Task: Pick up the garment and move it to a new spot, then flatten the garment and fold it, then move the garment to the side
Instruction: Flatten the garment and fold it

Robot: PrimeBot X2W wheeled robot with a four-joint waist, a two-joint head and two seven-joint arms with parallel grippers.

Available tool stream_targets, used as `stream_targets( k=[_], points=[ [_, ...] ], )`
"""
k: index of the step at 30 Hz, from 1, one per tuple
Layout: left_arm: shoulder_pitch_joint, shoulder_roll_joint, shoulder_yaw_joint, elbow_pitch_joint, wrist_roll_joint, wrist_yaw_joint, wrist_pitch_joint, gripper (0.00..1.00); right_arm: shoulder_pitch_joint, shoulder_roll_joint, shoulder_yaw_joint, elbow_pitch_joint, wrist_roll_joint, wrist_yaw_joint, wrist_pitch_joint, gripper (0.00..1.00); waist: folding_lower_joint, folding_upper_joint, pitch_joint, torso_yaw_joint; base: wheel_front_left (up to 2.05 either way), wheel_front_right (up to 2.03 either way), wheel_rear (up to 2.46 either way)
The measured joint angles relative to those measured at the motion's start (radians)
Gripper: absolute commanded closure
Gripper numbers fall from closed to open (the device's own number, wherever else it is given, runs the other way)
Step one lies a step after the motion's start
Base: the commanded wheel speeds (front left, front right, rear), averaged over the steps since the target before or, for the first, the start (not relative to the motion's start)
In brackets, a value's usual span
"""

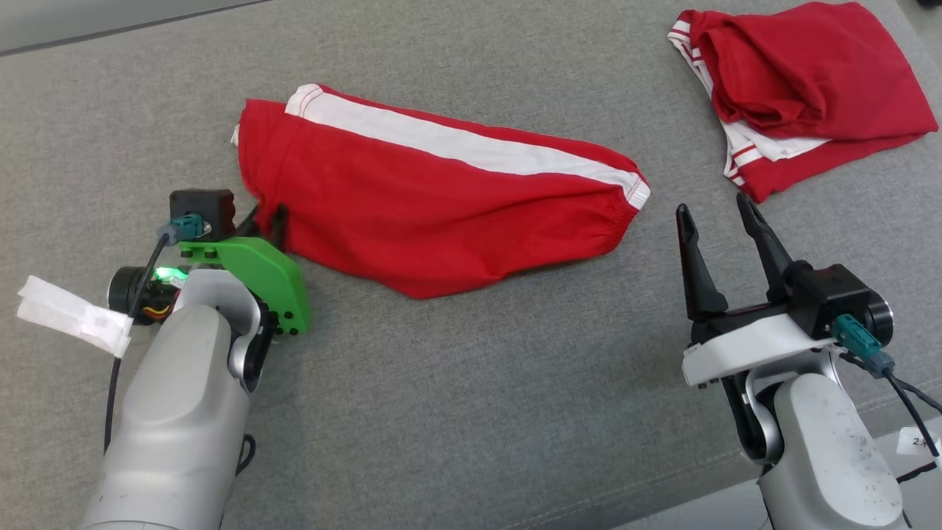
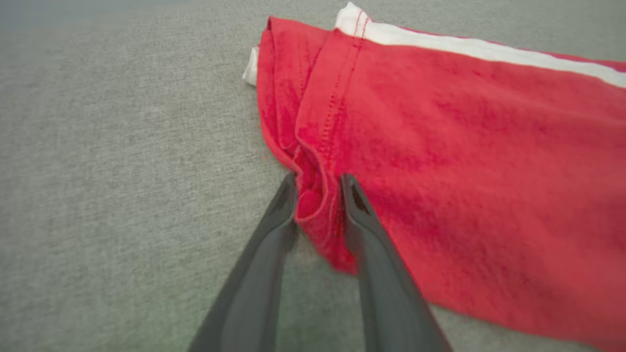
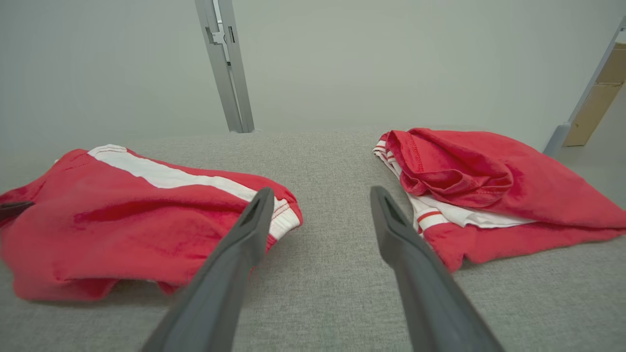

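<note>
One grey cloth surface (image 1: 471, 412) before a pale wall (image 3: 367, 63): left pincer (image 2: 319, 180) nips the garment (image 1: 441, 213), right pincer (image 1: 713, 204) stands wide.

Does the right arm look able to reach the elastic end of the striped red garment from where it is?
Probably yes: the right gripper is open, and bare grey cushion lies between it and that end of the striped garment.

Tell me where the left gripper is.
Head view, lower left: the left gripper sits at the left end of the middle garment, a fold of it between the fingers.
</note>
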Motion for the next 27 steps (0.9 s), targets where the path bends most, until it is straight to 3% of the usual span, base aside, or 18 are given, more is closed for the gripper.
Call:
stream_targets(
  k=[14,18,27],
  points=[
    [0.039,-0.012,-0.037,-0.067,-0.003,-0.014,-0.131,1.00,0.027,0.007,-0.034,-0.002,-0.014,0.000,0.000,0.00,0.0000,0.0000,-0.045,0.047,0.00,0.00,0.00],
    [0.146,-0.020,-0.038,-0.150,-0.026,-0.012,-0.162,1.00,0.055,0.007,-0.058,0.000,-0.026,0.000,0.000,0.00,0.0000,0.0000,-0.074,0.075,0.00,0.00,0.00],
    [0.457,-0.041,-0.034,-0.392,-0.089,0.041,-0.164,1.00,0.116,0.008,-0.096,0.000,-0.037,0.000,0.000,0.00,0.0000,0.0000,-0.146,0.144,0.00,0.00,0.00]
  ],
)
